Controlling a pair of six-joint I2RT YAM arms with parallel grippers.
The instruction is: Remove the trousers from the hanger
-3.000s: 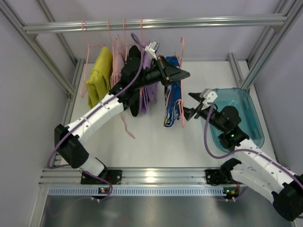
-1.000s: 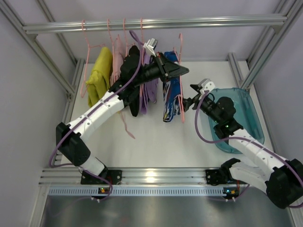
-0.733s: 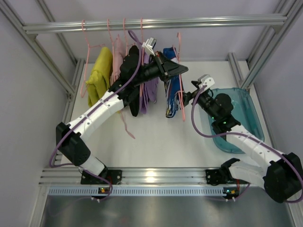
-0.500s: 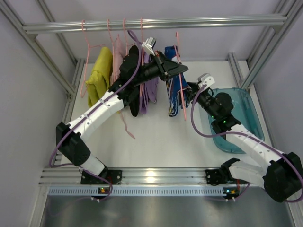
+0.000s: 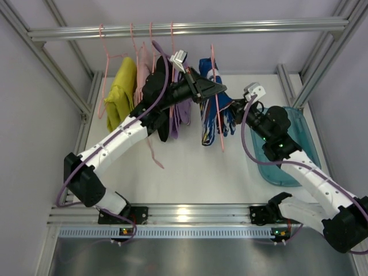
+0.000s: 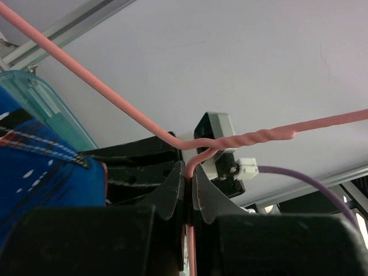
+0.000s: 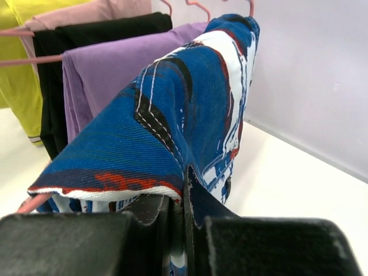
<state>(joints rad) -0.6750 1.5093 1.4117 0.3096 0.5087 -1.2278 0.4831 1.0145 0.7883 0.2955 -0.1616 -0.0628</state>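
The right gripper (image 7: 184, 195) has been closing in toward the far side and is now pinching an edge of the blue patterned cloth trousers (image 7: 190, 98), which are hanging far-centre over the thin pink wire hanger (image 6: 253, 137). The left gripper (image 6: 188, 178) is clamping the hanger's neck, so the trousers' draped length is facing the right arm.

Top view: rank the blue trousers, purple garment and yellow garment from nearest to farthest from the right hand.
1. Blue trousers, gripped by the right hand.
2. Purple garment, further left.
3. Yellow garment, far left.
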